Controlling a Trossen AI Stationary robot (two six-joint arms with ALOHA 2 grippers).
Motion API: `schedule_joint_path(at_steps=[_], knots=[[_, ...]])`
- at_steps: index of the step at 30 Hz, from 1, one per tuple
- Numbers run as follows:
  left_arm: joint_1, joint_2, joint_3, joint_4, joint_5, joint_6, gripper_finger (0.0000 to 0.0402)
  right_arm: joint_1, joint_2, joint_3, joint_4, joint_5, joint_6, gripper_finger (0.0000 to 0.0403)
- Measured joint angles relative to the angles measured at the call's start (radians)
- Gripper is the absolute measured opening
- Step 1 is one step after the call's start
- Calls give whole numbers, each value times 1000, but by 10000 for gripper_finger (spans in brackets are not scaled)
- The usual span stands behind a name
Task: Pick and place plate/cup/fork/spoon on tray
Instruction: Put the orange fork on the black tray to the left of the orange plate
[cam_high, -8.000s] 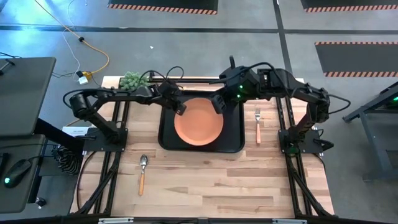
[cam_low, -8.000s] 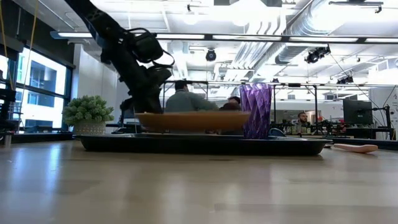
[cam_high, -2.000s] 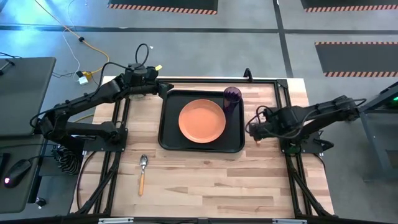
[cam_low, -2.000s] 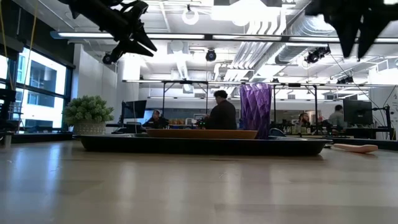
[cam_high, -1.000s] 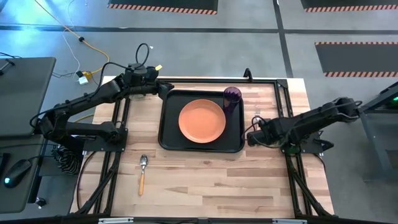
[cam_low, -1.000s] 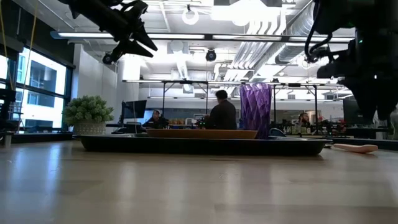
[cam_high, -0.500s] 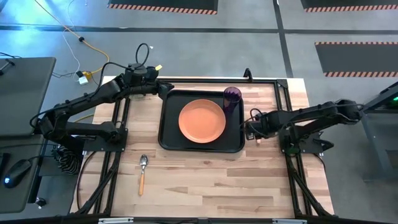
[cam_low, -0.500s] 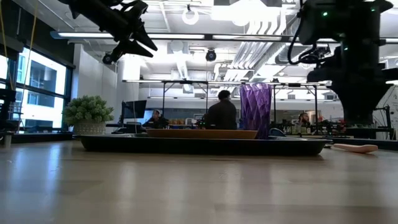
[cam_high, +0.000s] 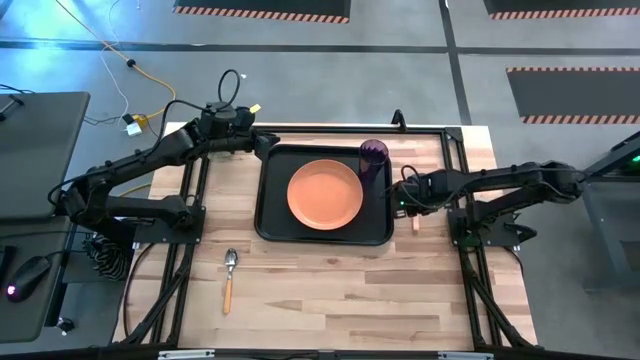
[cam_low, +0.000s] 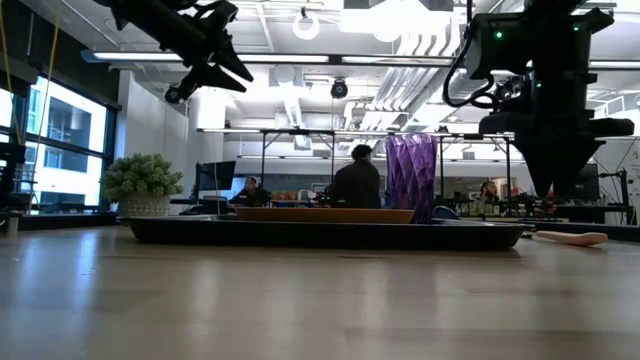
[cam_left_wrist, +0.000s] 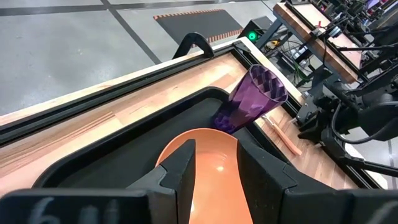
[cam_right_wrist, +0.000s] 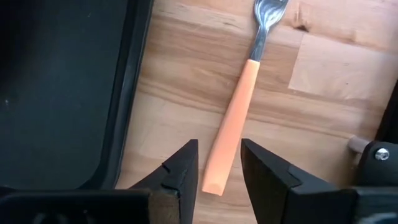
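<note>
The left hand (cam_high: 268, 143) hangs open and empty over the tray's (cam_high: 272, 225) far left corner. The spoon (cam_high: 229, 277) lies on the table (cam_high: 330, 290), well away from it. The plate (cam_high: 325, 194) and cup (cam_high: 372, 157) are already on the tray. The right hand (cam_right_wrist: 214, 167), open and empty, hovers directly over the fork (cam_right_wrist: 239, 112) beside the tray; fork and spoon remain.

Even overhead lighting, bright ceiling strips (cam_low: 300, 58) glare in low view; near tabletop (cam_low: 300, 310) soft, out of focus.
</note>
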Motion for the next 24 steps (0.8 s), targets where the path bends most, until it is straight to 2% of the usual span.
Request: schedule_joint_path(at_steps=[8, 12, 24], knots=[[0, 0, 0, 0, 0, -1, 106, 0, 4, 0, -1, -22, -3, 156], [0, 0, 0, 0, 0, 0, 106, -2, 4, 1, -6, 4, 15, 180], [0, 0, 0, 0, 0, 0, 106, -23, 2, -182, 184, -79, 107, 185]])
